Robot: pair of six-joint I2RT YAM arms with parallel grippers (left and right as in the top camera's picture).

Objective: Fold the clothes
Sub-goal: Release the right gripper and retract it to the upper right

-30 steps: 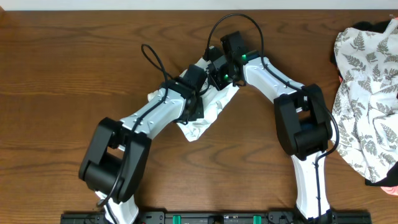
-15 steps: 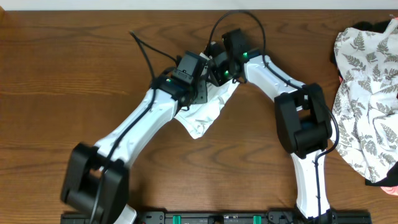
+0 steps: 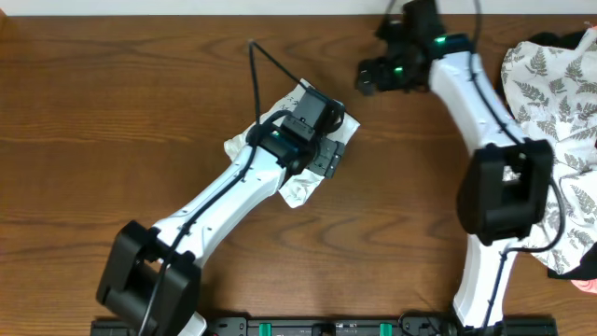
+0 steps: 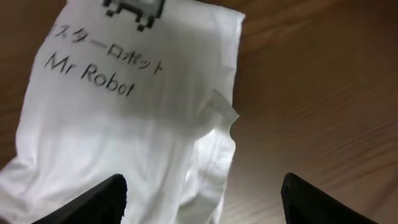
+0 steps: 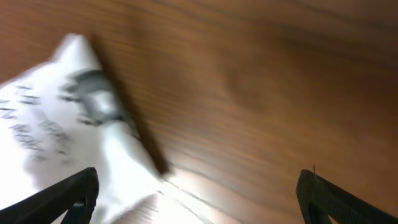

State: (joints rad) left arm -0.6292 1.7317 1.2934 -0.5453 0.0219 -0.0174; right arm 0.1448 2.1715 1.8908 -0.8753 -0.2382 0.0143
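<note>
A dark brown bench (image 3: 112, 112) with a wood-grain finish fills the overhead view, its grain running from side to side. A thin pale strip (image 3: 187, 7) shows along the far edge; whether it is wall or floor cannot be told. Along the near edge runs a black rail (image 3: 280, 327) with green fittings. At the right edge lies a crumpled white cloth with grey fern-leaf print (image 3: 550, 140), with dark fabric (image 3: 558, 39) at its top and something pink (image 3: 586, 283) at the lower corner. Even light leaves a soft sheen on the wood in the wrist views.
</note>
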